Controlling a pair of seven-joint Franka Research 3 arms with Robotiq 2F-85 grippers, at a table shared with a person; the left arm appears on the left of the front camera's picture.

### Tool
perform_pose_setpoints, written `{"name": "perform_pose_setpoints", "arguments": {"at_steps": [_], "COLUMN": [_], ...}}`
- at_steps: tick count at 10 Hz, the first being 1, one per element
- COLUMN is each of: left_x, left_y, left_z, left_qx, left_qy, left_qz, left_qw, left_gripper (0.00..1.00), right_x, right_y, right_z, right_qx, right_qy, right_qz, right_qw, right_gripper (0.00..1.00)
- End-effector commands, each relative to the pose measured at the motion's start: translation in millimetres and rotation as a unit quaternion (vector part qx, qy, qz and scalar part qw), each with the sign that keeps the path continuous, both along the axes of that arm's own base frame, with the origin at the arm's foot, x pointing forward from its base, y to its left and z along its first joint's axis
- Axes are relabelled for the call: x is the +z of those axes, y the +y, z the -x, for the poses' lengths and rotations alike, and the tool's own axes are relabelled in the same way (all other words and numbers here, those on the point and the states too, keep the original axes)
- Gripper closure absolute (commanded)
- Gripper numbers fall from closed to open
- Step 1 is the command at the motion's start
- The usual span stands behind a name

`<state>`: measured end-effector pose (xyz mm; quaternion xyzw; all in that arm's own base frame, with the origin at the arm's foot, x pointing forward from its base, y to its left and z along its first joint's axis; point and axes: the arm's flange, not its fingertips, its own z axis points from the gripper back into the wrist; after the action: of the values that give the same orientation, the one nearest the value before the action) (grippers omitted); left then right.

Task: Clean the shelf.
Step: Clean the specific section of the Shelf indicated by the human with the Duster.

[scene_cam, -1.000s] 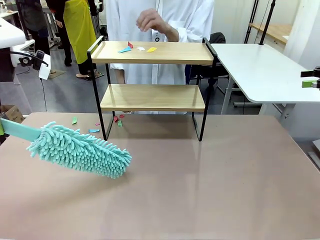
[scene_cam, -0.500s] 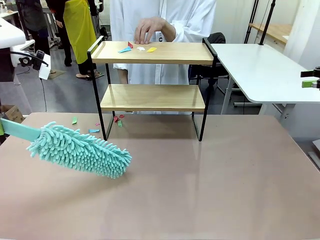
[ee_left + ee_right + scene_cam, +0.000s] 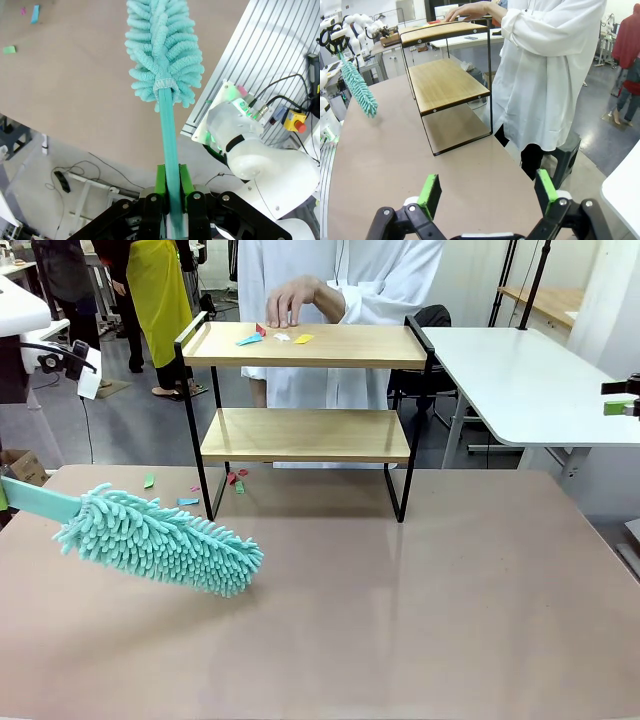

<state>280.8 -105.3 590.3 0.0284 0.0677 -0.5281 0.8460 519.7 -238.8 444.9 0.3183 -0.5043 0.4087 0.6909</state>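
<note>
The shelf [image 3: 305, 433] stands at the back of the tan table, two wooden boards in a black frame. Small coloured paper scraps [image 3: 275, 337] lie on the left part of its top board, and a person's hand [image 3: 295, 300] rests just behind them. My left gripper [image 3: 171, 175] is shut on the handle of a teal fluffy duster [image 3: 160, 540]. The duster's head lies low over the table's left side, in front and left of the shelf. My right gripper [image 3: 487, 195] is open and holds nothing, off the shelf's [image 3: 447, 82] end, beside the person.
More scraps [image 3: 190, 490] lie on the table by the shelf's left legs. A person in a white coat [image 3: 545, 75] stands behind the shelf. A white table [image 3: 520, 380] stands at the right rear. Bare tabletop [image 3: 400, 620] stretches in front of the shelf.
The person's hand has come down to the top board near the scraps, and the person has shifted a little right. The duster and both grippers have stayed put.
</note>
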Motion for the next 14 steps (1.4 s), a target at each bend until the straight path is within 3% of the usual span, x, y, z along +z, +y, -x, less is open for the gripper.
{"name": "perform_pose_setpoints", "arguments": {"at_steps": [1,7,8,10,12,14], "left_x": [-1.1,0.0,6.8,20.5,38.9,65.4], "left_y": [1.6,0.0,1.4,-1.1,-17.2,-45.9], "left_z": [3.5,0.0,0.1,3.6,5.9,10.8], "left_qx": [0.002,0.000,-0.018,-0.025,-0.028,0.008], "left_qy": [-0.002,0.000,-0.011,-0.017,-0.013,-0.016], "left_qz": [0.011,0.000,0.072,0.140,0.223,0.310], "left_qw": [1.000,1.000,0.997,0.990,0.974,0.950], "left_gripper": [0.87,0.87,0.87,0.87,0.87,0.87], "right_x": [1.9,1.9,1.9,1.9,1.9,1.9], "right_y": [2.2,2.2,2.2,2.2,2.2,2.2], "right_z": [-0.9,-0.9,-0.9,-0.9,-0.9,-0.9], "right_qx": [-0.002,-0.002,-0.002,-0.002,-0.002,-0.002], "right_qy": [-0.002,-0.002,-0.002,-0.002,-0.002,-0.002], "right_qz": [0.004,0.004,0.004,0.004,0.004,0.004], "right_qw": [1.000,1.000,1.000,1.000,1.000,1.000], "right_gripper": [0.00,0.00,0.00,0.00,0.00,0.00]}}
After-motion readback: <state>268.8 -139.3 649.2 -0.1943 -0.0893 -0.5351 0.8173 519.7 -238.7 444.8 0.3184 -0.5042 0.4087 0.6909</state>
